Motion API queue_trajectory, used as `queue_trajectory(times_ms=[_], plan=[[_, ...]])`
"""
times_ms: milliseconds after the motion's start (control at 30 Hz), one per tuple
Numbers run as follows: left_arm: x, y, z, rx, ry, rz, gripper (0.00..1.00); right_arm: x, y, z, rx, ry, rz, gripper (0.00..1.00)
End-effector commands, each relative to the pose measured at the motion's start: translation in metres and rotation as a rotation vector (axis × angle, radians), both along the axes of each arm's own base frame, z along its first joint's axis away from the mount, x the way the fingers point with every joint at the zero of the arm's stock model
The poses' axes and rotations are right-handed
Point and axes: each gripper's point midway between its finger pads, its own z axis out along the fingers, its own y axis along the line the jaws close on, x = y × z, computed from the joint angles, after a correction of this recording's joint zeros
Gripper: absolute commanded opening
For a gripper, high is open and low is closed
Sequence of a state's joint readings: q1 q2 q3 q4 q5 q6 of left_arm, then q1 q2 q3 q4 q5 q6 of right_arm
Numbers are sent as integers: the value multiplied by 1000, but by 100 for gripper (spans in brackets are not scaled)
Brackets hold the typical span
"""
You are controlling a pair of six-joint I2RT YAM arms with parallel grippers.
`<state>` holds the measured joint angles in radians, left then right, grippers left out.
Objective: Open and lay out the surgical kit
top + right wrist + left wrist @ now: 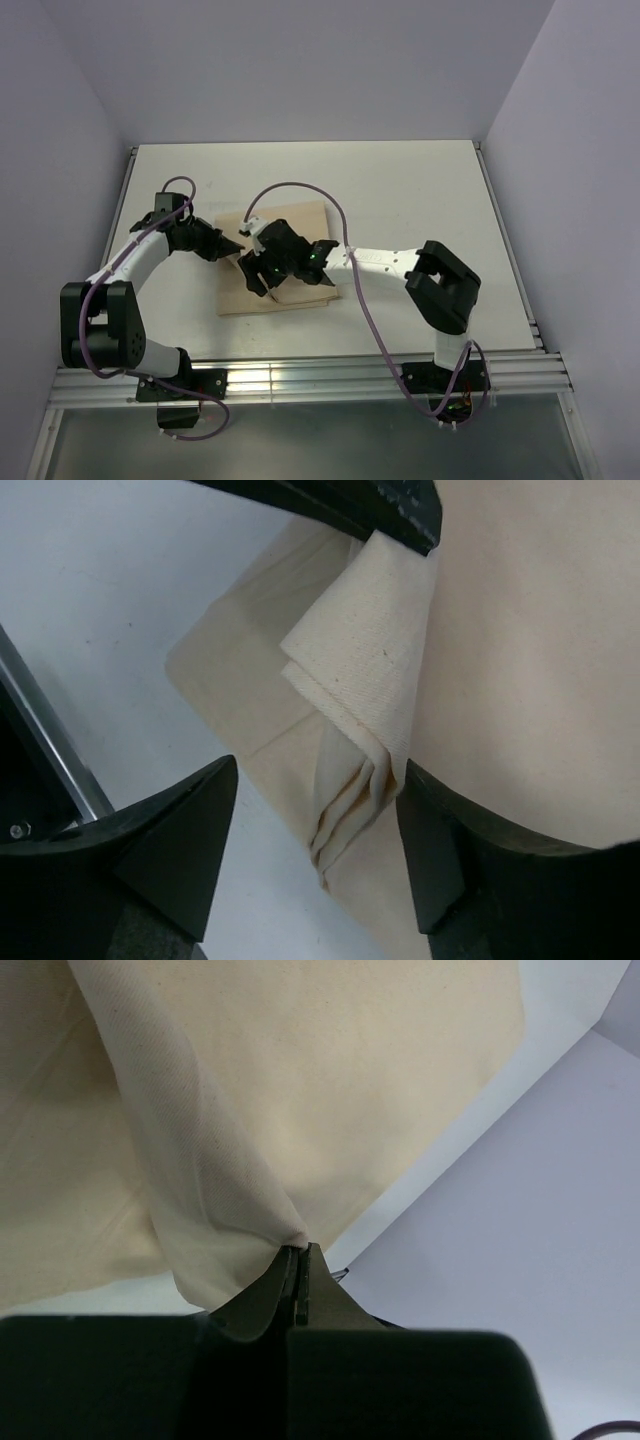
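Observation:
The surgical kit is a tan wrap lying folded on the white table. The tray, scissors, tweezers and packets are hidden. My left gripper is shut on a pinched fold of the wrap and lifts it into a peak at the fingertips. My right gripper is over the wrap's near left part, open. In the right wrist view its gripper straddles a pleated, folded flap of the wrap, with the right finger touching the flap. The left gripper's tip holds that flap's top.
The white table extends beyond and to the right of the wrap. A metal rail runs along the near edge, and shows in the right wrist view. Grey walls stand on both sides and at the back.

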<state>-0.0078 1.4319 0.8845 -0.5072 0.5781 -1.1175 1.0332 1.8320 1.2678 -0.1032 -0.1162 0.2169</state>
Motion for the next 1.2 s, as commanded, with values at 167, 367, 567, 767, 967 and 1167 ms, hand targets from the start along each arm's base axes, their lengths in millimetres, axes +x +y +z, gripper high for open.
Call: queue_trajectory(times_ms=[167, 367, 567, 767, 967, 1167], plan=[[18, 0, 21, -1, -74, -32, 0, 10, 6, -18, -30, -17, -86, 46], [33, 24, 40, 119, -143, -102, 53, 41, -21, 15, -112, -69, -170, 0], [27, 60, 36, 300, -128, -81, 64, 95, -52, 72, -161, -161, -250, 0], [-6, 70, 18, 363, -108, -46, 64, 156, -66, 106, -181, -219, -336, 0], [-45, 74, -24, 400, -11, -74, 63, 184, -75, 119, -152, -218, -383, 0], [-52, 81, -53, 442, 71, -100, 63, 196, -72, 115, -150, -224, -385, 0]])
